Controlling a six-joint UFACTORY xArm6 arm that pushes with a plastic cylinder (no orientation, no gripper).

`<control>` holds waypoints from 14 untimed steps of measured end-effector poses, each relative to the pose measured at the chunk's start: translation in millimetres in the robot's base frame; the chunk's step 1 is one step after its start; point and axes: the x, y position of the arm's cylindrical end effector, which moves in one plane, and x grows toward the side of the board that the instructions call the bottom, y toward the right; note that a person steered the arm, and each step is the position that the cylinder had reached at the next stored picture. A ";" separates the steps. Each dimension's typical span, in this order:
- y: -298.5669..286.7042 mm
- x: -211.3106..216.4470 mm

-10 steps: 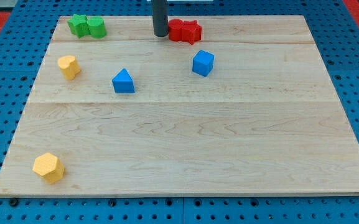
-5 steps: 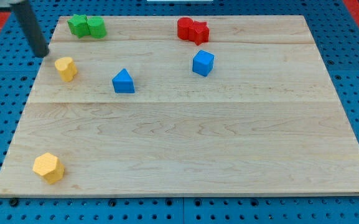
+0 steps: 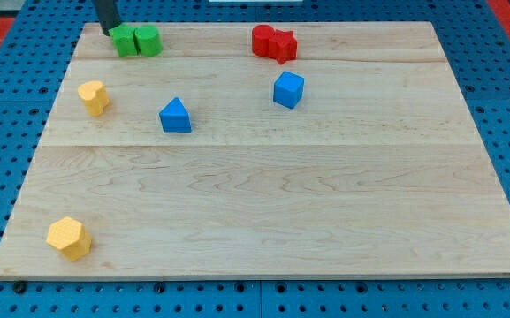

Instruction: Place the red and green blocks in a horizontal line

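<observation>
Camera view: the pale wooden desk carried eight small blocks. My tip, the lower end of the dark straight rod that serves as end effector (a plain rod, no jaws to open or close), stood at the view's top left, touching or just beside the left side of the green blocks. The two green blocks, a green irregular block and a green rounded block, sat touching, side by side near the top edge. The two red blocks, a red rounded block and a red star-like block, also sat touching, well apart to the view's right on nearly the same row. Judgement: the green pair lay directly to the view's right of my tip, its long axis running left-right along the row toward the red pair, so a rightward push would close the gap. Risk: an off-centre push could turn the pair. A yellow block, a blue triangular block, a blue cube and a yellow hexagonal block lay below the row.
</observation>
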 end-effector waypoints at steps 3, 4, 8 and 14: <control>-13.5 19.8; -14.5 33.9; 11.7 30.0; 37.8 51.9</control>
